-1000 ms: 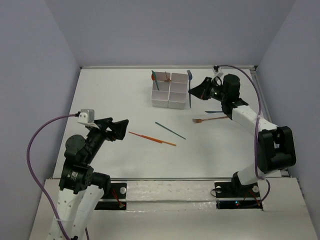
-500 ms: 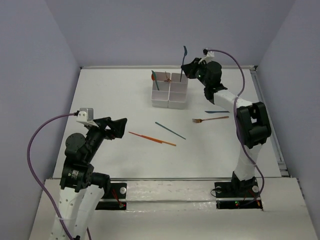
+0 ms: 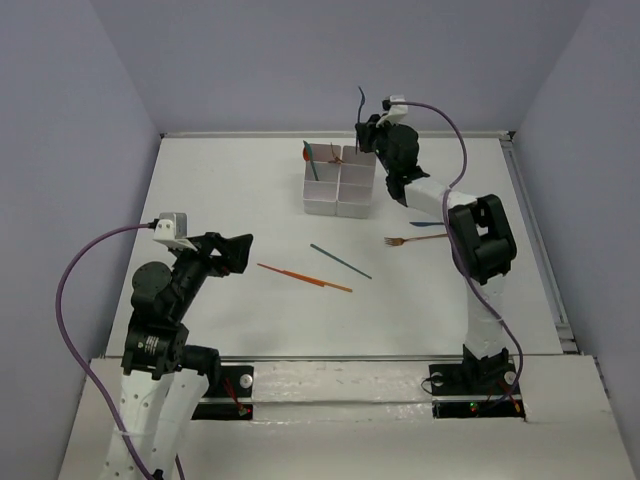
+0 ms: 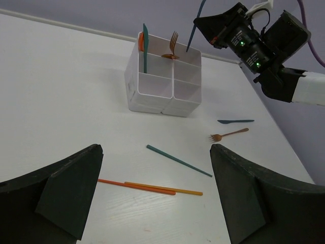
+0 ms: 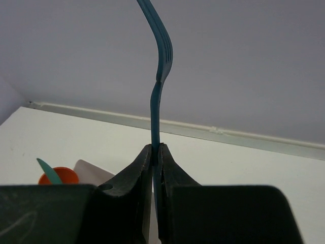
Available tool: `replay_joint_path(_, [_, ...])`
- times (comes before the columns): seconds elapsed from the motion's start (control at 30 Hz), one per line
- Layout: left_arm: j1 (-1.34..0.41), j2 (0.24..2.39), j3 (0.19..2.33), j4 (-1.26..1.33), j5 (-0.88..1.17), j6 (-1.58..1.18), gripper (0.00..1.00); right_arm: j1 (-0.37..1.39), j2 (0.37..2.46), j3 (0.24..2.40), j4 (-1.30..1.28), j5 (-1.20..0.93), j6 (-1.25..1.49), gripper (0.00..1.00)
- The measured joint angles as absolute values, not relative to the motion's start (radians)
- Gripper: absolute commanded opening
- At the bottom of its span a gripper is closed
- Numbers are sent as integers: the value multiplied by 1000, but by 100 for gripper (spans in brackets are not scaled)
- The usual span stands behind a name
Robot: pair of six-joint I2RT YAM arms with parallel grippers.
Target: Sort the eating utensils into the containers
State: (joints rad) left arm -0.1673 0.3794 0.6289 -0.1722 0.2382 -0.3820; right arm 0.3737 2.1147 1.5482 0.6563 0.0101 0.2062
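Teal fork (image 5: 155, 109) was clamped upright, tines up, by its handle in the right gripper (image 5: 156, 151), over the far-right corner of the white six-compartment box (image 3: 322, 206). Brown fork (image 3: 418, 239), teal knife (image 3: 433, 224), teal stick (image 3: 340, 261) and orange sticks (image 3: 304, 278) lay on the table (image 3: 220, 190). Left gripper (image 3: 230, 255) hung spread wide, holding nothing.

A white table (image 3: 220, 200) meets seemingly lavender walls (image 3: 60, 120).
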Motion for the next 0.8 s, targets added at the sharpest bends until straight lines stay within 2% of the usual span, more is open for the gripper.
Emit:
replay_joint_path(0.43, [-155, 385, 629, -168, 256, -376, 99, 382, 2168, 1565, 698, 91, 105, 9])
replay_joint_path(0.5, [-155, 385, 629, -168, 258, -376, 99, 388, 2168, 1543, 741, 101, 86, 15])
replay_joint_path(0.67, [-155, 385, 629, -168, 259, -376, 99, 403, 2168, 1486, 776, 108, 60, 20])
replay_joint_path(0.8, [-155, 384, 629, -168, 259, -376, 99, 420, 2167, 1436, 786, 113, 44, 40])
